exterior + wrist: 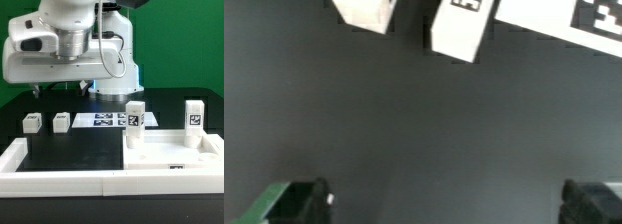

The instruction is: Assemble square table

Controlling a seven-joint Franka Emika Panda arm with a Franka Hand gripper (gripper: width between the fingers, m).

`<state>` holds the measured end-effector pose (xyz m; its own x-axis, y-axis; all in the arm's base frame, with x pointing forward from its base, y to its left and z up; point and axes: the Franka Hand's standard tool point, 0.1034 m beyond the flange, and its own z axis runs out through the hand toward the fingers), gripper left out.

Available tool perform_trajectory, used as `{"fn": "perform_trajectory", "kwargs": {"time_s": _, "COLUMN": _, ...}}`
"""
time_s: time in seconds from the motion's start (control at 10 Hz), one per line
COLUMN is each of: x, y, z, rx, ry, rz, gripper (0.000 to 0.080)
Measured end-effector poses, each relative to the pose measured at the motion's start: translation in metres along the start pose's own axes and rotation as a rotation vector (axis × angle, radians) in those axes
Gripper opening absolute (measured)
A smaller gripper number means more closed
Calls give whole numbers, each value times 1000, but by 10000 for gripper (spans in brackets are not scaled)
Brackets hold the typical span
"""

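Note:
The square table's white slab (172, 152) lies at the exterior view's front right, inside the border wall. Two white tagged legs (135, 117) (193, 115) stand upright at its far corners. Two more leg blocks (31, 122) (61, 121) lie loose on the black table at the left. They also show in the wrist view (367, 12) (461, 28). My gripper (58, 92) hangs above and just behind these two blocks. In the wrist view my gripper (445, 205) is open wide and empty, with only black table between the fingers (295, 200).
The long white U-shaped border wall (60, 172) runs along the front and sides. The marker board (100, 120) lies flat behind the slab, between the loose blocks and the standing legs; its edge shows in the wrist view (589, 20).

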<state>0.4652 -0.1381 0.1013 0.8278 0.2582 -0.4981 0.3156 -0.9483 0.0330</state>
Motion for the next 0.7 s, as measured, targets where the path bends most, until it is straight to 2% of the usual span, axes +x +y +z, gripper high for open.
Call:
{"fn": "perform_trajectory", "kwargs": {"time_s": 0.2, "x": -2, "y": 3, "z": 2, "rx": 5, "ry": -5, "rz": 9, "gripper": 648}}
{"fn": "perform_trajectory", "kwargs": {"time_s": 0.4, "x": -12, "y": 2, "z": 15, "rx": 27, "ry": -43, "rz": 44, "gripper": 648}}
{"fn": "perform_trajectory", "kwargs": {"time_s": 0.6, "x": -22, "y": -5, "z": 29, "rx": 79, "ry": -80, "rz": 81, "gripper": 648}}
{"fn": "perform_trajectory", "kwargs": {"time_s": 0.7, "x": -24, "y": -8, "z": 34, "rx": 82, "ry": -90, "rz": 79, "gripper": 648}}
